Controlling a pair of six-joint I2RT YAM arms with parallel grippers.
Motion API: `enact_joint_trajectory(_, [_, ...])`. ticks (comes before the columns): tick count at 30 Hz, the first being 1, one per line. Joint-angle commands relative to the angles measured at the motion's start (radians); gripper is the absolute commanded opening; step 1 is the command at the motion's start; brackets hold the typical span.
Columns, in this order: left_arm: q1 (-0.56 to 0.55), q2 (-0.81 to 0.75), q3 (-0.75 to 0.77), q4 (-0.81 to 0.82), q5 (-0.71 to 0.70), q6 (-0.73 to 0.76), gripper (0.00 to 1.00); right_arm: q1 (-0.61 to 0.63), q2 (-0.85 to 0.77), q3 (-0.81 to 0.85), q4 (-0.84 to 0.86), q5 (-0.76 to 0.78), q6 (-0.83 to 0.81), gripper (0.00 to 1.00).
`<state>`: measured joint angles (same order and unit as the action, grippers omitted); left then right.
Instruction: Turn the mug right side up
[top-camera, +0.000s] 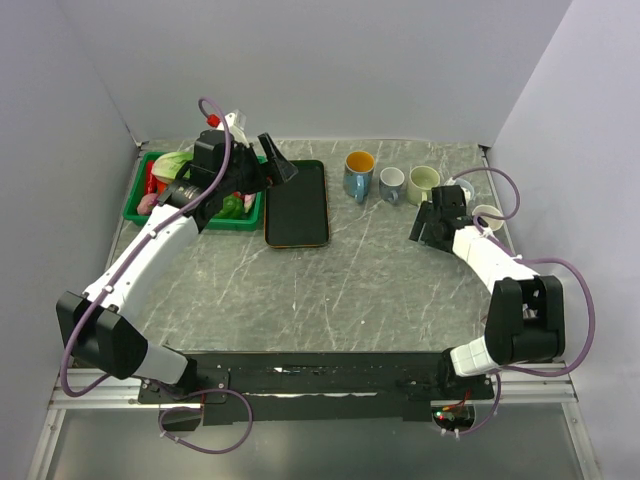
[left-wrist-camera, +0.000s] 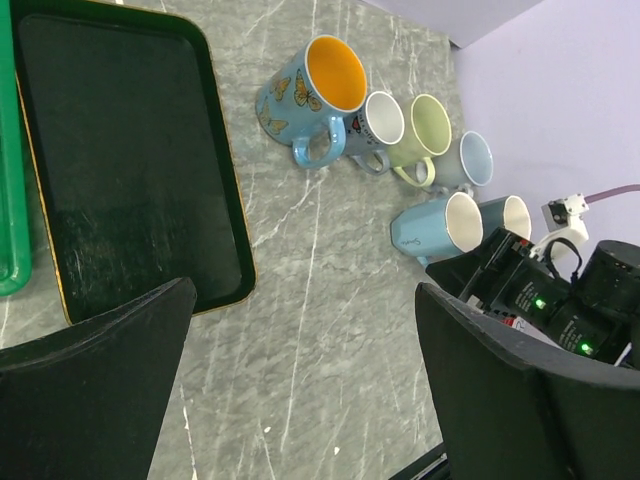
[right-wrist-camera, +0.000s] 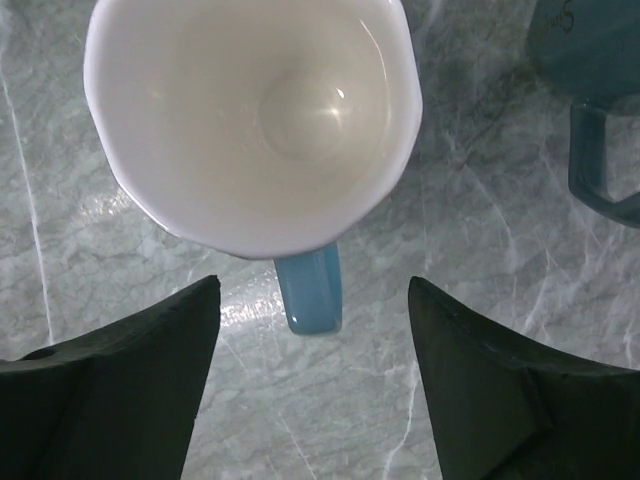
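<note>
- Your right gripper (right-wrist-camera: 313, 290) is standing spread wide and pinching nothing. Its two dark fingers (right-wrist-camera: 120, 380) are framing an open gap.
- The mug (right-wrist-camera: 250, 120) is sitting just ahead of that gap, apart from both fingers. Its mouth is facing the wrist camera, so you are looking straight down to its white bottom.
- Its blue handle (right-wrist-camera: 308, 295) is pointing back toward the gap between the fingertips, touching neither one.
- Ahead and to the right, a darker blue mug (right-wrist-camera: 590, 60) is showing only in part at the frame's corner, and is standing apart from the first mug.
- The grey marbled table (right-wrist-camera: 470, 230) is lying beneath both mugs.
- Your left gripper (left-wrist-camera: 305, 290) is also spread and gripping nothing, and it is hanging over the table.
- Ahead and to its left, a black tray (left-wrist-camera: 120, 160) is lying flat, with the edge of a green bin (left-wrist-camera: 8, 150) just beside the tray's far side.
- Ahead and to its right, a row of four mugs (left-wrist-camera: 378, 125) is standing mouths up. The butterfly mug (left-wrist-camera: 300, 95) with the orange inside is sitting nearest the tray.
</note>
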<state>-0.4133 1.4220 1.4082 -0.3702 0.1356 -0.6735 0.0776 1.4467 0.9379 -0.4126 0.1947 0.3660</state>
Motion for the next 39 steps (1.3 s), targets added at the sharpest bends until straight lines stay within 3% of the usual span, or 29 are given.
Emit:
enact_joint_trajectory(1, [0.005,-0.017,0.032,-0.004,0.006,0.018,0.96,-0.007,-0.080,0.067,-0.035,0.017,0.025,0.88])
enact_joint_trajectory(5, [0.005,-0.021,0.032,-0.019,-0.020,0.020,0.96,-0.009,-0.130,0.088,-0.075,0.025,0.044,1.00])
enact_joint_trajectory(18, [0.005,-0.100,0.038,-0.105,-0.131,0.081,0.96,-0.009,-0.345,0.200,-0.189,-0.060,0.053,1.00])
enact_joint_trajectory(25, [0.005,-0.216,0.067,-0.168,-0.267,0.106,0.96,-0.009,-0.405,0.439,-0.275,-0.214,0.028,1.00])
enact_joint_trajectory(31, [0.005,-0.351,0.026,-0.144,-0.410,0.086,0.96,-0.009,-0.489,0.469,-0.198,-0.408,0.033,1.00])
enact_joint_trajectory(39, [0.005,-0.500,-0.052,-0.063,-0.502,0.077,0.96,-0.010,-0.479,0.575,-0.293,-0.403,0.021,1.00])
